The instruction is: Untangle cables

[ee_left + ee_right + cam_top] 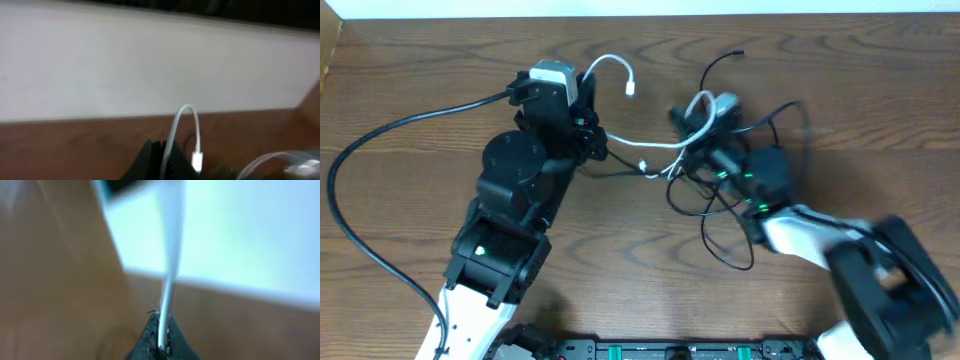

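A white cable (655,145) stretches between my two grippers over the wooden table (420,70). My left gripper (594,137) is shut on it near one end. That free end arches up to a white plug (631,90). The left wrist view shows the cable (172,140) pinched in the jaws (167,162), with the plug (197,161) hanging beside them. My right gripper (705,150) is shut on the white cable; its wrist view shows the cord (167,280) rising from the closed jaws (162,337). Thin black cables (720,205) lie looped and tangled around the right gripper.
A thick black robot cable (380,140) curves across the table's left side. A pale wall (150,65) stands behind the table's far edge. One black cable end (738,53) points toward the back. The arm bases sit at the front edge.
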Robot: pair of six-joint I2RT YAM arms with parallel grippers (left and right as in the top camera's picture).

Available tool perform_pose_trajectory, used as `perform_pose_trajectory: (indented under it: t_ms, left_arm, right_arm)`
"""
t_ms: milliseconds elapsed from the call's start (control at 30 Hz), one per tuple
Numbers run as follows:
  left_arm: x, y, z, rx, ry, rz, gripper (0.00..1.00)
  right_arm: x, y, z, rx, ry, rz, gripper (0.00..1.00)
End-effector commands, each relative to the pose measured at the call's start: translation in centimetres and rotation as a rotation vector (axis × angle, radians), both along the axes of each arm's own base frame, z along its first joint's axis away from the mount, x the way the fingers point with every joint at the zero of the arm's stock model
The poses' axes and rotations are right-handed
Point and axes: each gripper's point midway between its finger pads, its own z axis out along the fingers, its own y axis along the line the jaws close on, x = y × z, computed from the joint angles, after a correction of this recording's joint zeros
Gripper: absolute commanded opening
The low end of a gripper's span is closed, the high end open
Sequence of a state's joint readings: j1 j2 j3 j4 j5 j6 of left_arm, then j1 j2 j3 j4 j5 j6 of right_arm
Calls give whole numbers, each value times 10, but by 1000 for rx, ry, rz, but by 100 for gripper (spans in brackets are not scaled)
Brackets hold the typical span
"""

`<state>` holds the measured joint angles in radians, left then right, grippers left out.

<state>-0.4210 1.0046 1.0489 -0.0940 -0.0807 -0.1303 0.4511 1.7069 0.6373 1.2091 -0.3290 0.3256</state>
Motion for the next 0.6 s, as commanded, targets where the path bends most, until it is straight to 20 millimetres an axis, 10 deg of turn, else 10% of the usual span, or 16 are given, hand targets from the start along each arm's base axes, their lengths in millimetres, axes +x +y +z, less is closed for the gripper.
perform_pose_trajectory:
  t_ms: [0, 200, 400, 567]
  left_arm:
    - [10, 12, -26, 66, 77, 89, 8]
    - [22, 5, -68, 87, 212, 85, 9]
    - [23, -25, -96, 81, 302, -67, 17]
    - [21, -44, -116, 73, 370, -165, 56]
  right_arm:
    - [-5, -42, 85, 87, -181, -76, 1]
    - [-45, -89, 177, 165, -405, -150, 1]
    - [-81, -121, 227, 212, -545, -217, 1]
    - [-93, -136, 244, 227, -595, -258, 1]
